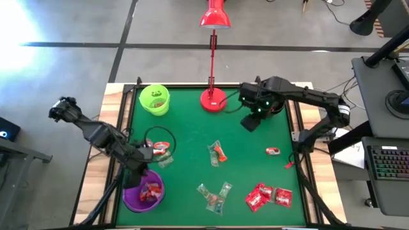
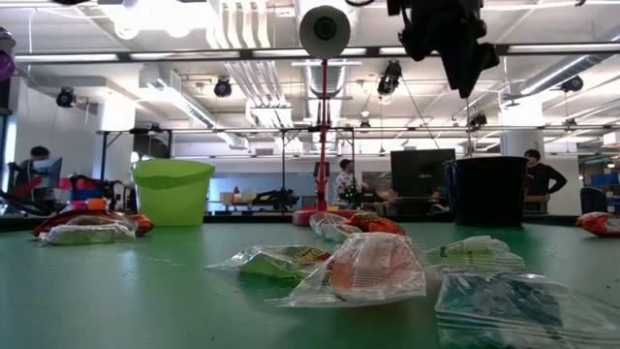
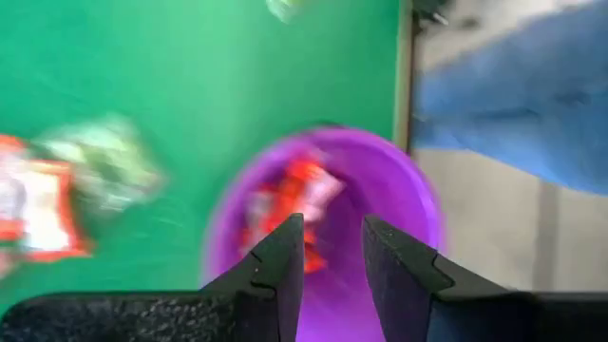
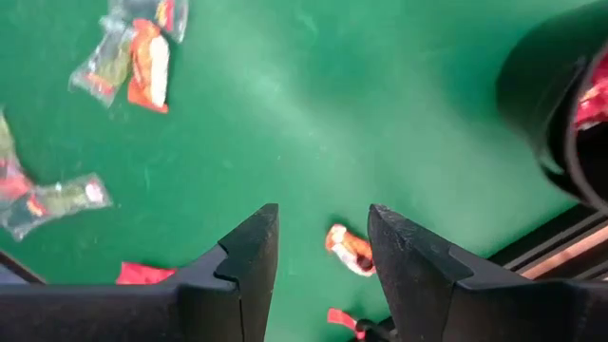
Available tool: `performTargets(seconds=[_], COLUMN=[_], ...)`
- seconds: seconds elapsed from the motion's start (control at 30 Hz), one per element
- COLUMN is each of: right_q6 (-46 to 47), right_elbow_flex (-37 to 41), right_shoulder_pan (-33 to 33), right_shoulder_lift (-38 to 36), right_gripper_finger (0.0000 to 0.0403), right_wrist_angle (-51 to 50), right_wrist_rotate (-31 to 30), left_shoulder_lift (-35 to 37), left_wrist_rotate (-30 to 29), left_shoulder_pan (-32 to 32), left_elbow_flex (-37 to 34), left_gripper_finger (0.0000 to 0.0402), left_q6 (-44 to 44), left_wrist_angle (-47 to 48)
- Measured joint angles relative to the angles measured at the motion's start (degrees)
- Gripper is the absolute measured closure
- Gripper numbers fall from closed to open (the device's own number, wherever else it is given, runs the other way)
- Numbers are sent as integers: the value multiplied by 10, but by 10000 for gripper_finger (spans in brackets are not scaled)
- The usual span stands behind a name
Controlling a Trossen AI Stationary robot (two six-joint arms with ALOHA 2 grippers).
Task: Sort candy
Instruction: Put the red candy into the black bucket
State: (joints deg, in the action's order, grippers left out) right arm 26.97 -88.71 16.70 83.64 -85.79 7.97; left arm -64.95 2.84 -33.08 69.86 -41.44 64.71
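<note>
Left gripper [image 1: 142, 167], lower left of the high view, hangs directly over the round purple plastic cup [image 1: 131, 196]. Its jaws stand narrowly apart with nothing between them; red-and-white wrapped sweets [image 3: 285, 199] lie in the cup below.

Right gripper [image 1: 252, 120], upper centre-right, is beside the black cup, which its arm mostly covers in the high view. Its jaws stand moderately apart and empty.

The deciding relation: the nearest loose piece to the right gripper is the small red-and-white wrapped sweet [image 1: 273, 151], down-frame and slightly right of it, long axis roughly across the frame. The right arm is clearly nearer. The cluster of shiny red wrapped sweets [image 1: 267, 195] lies lower still, near the table's front edge.

For the left gripper, the wrapped sweets [image 1: 161, 154] beside the black ring lie just up-frame and right of it.

Hard to make out: the left wrist view is smeared. The black cup [image 4: 556, 95] is cut off in the right wrist view.
</note>
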Motion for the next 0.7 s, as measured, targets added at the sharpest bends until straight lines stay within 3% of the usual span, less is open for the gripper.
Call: performTargets(seconds=[0.3,0.7], right_q6=[60,179], right_elbow_flex=[0,29], right_shoulder_pan=[-85,-235], right_shoulder_lift=[-3,-2], right_gripper_finger=[243,248], right_wrist_angle=[5,35], right_wrist_rotate=[-9,-13], left_shoulder_lift=[0,2], left_wrist_rotate=[-192,-232], left_shoulder_pan=[0,0], left_elbow_flex=[98,122], left_gripper_finger=[311,311], left_q6=[22,33], left_wrist_angle=[118,176])
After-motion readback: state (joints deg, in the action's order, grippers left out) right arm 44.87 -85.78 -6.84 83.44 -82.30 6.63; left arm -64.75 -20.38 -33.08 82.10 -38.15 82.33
